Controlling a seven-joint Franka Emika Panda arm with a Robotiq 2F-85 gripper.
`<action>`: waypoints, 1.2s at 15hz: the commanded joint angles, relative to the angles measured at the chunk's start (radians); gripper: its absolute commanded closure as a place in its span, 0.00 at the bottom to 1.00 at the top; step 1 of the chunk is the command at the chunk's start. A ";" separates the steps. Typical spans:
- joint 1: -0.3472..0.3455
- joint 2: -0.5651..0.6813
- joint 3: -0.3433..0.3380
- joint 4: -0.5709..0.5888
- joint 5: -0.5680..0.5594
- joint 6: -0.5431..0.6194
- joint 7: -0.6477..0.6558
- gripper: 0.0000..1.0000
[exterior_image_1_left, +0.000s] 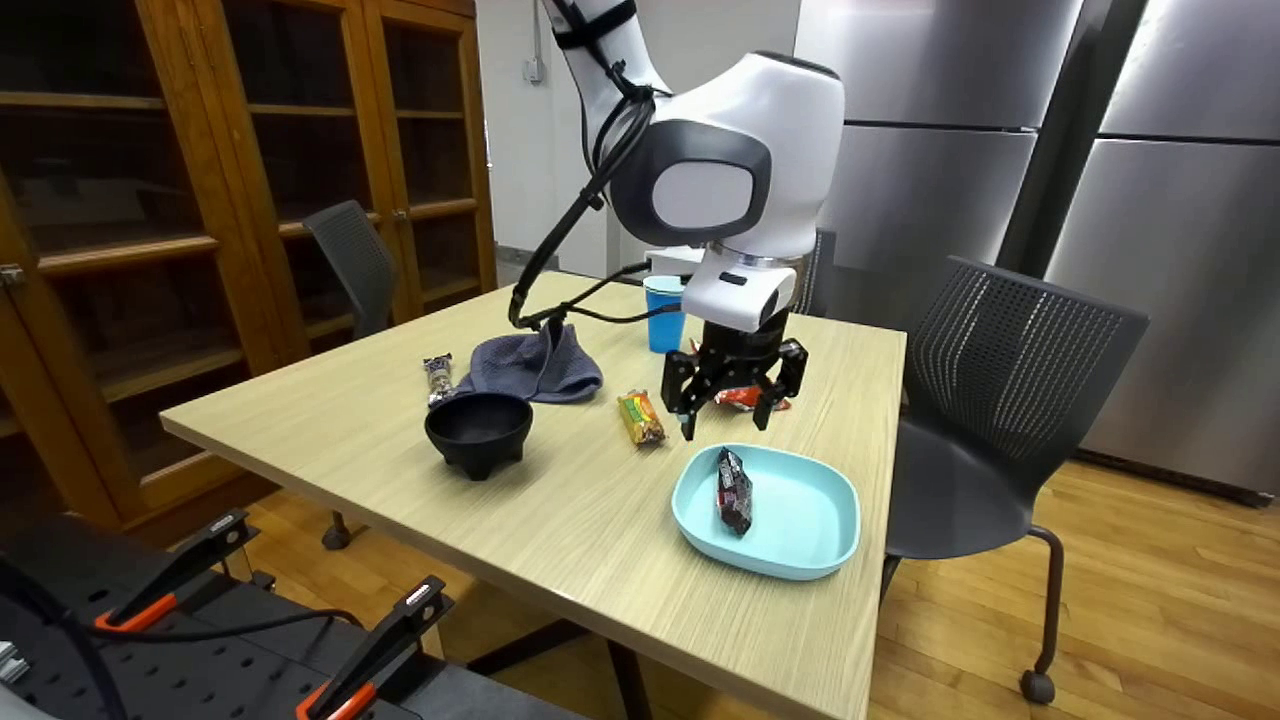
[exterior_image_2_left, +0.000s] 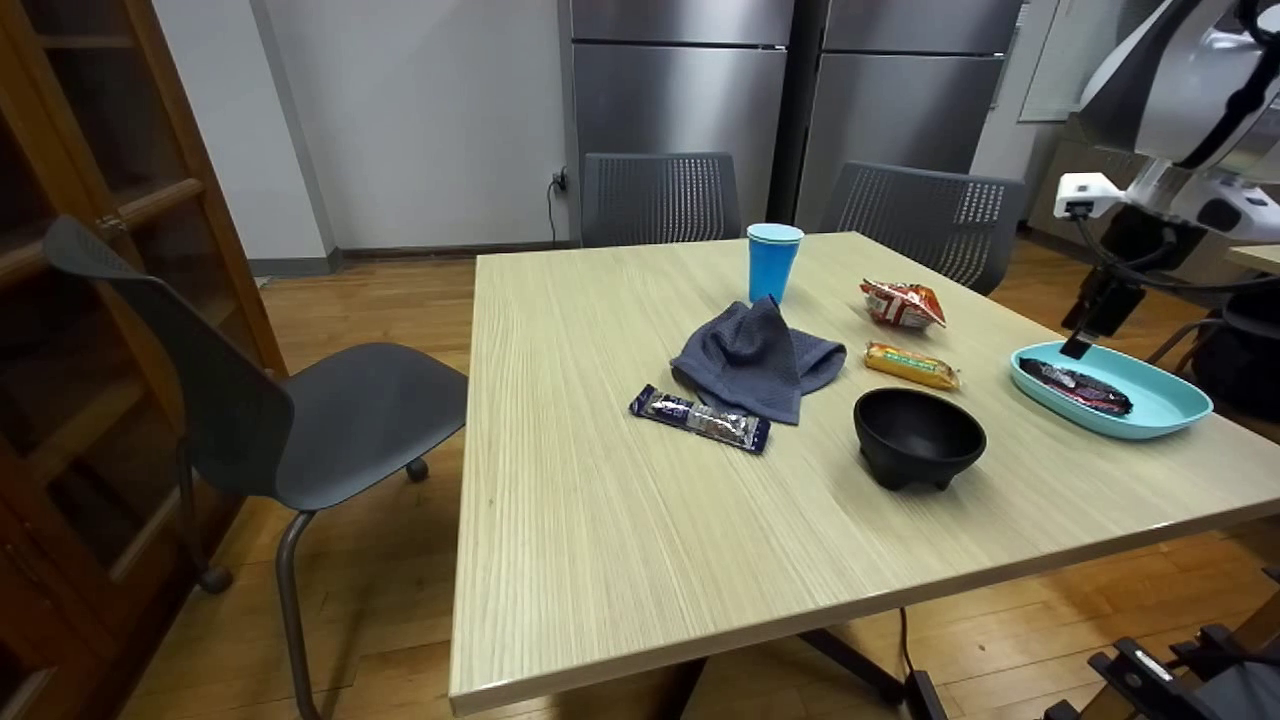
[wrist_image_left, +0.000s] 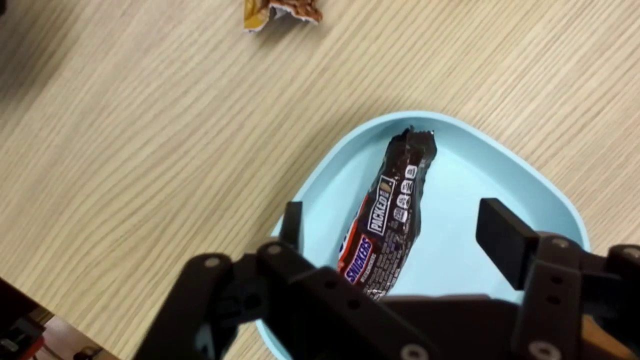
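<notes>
Narrowing the spread-fingered gripper should help clear the edge of the tray beside the Snickers bar.

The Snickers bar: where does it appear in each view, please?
In an exterior view: Snickers bar, lower half, right of centre.
In an exterior view: Snickers bar, right side, just below mid-height.
Wrist view: Snickers bar, just right of centre.
Shared landmark: the pale blue tray beneath it.
</notes>
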 joint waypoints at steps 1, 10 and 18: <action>0.021 -0.084 0.029 -0.051 0.010 0.029 -0.031 0.00; 0.054 -0.064 0.070 -0.012 0.012 0.061 -0.032 0.00; 0.053 -0.064 0.070 -0.014 0.012 0.063 -0.035 0.00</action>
